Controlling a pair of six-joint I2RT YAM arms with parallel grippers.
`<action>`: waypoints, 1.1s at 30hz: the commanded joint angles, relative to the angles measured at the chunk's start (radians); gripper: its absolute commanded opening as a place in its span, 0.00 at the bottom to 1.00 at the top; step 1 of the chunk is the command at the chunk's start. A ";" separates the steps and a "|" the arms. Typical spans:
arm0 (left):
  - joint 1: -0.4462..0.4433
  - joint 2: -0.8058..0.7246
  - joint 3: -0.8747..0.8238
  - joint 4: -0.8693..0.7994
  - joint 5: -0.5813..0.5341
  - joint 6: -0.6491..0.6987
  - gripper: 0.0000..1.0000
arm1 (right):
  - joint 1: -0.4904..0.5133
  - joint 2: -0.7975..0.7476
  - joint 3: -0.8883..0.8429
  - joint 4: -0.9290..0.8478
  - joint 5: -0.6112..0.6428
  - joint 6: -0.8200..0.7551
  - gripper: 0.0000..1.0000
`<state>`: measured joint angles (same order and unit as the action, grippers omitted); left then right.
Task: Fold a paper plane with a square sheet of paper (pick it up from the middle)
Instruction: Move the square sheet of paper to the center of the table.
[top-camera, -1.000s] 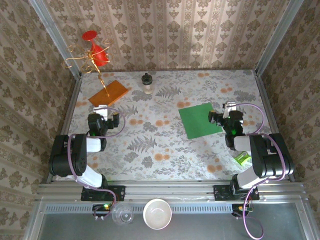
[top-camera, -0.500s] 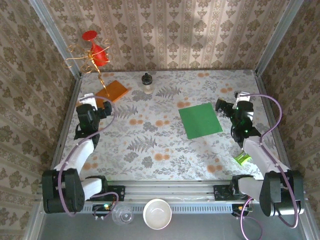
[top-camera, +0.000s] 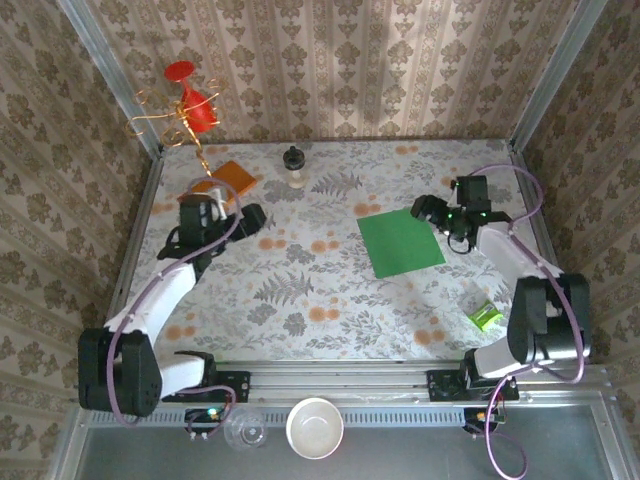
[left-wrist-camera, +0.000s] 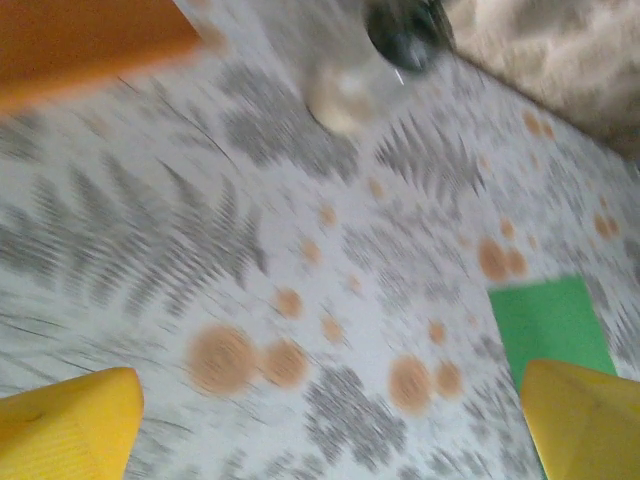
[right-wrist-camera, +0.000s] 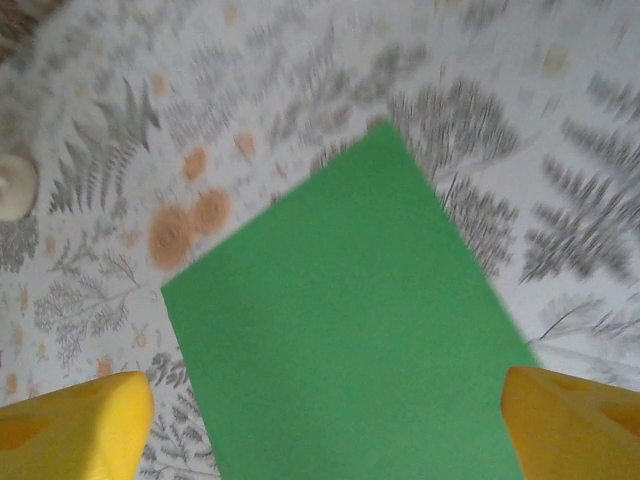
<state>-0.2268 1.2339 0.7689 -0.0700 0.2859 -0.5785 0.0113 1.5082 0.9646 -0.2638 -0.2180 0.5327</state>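
The square sheet of paper is bright green and lies flat and unfolded on the patterned table, right of centre. My right gripper hovers over its far right corner, open. In the right wrist view the sheet spreads below the right gripper, between its two yellow fingertips. My left gripper is at the left of the table, well away from the sheet, also open and holding nothing. The blurred left wrist view has the sheet's corner beside one yellow fingertip. The paper plane is out of view.
An orange-brown board and a small dark-capped bottle sit at the back left. A red and gold wire ornament stands in the back left corner. A small lime-green object lies near the right arm. A white bowl rests on the front ledge.
Both arms have unfolded and reached out over the table. The left gripper swung toward the centre. The right gripper moved up over the sheet's far right corner. The sheet has not moved.
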 joint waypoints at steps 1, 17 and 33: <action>-0.090 0.080 0.070 -0.021 0.067 -0.110 0.95 | 0.024 0.085 0.068 -0.089 -0.091 0.052 0.85; -0.335 0.400 0.191 0.116 0.128 -0.322 0.93 | 0.059 0.482 0.423 -0.309 0.032 -0.005 0.77; -0.291 0.335 0.094 0.097 0.118 -0.354 1.00 | 0.165 0.363 0.209 -0.320 0.137 0.273 0.80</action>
<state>-0.5282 1.6127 0.8860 0.0338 0.4000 -0.9062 0.1413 1.9125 1.2510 -0.5423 -0.1059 0.6590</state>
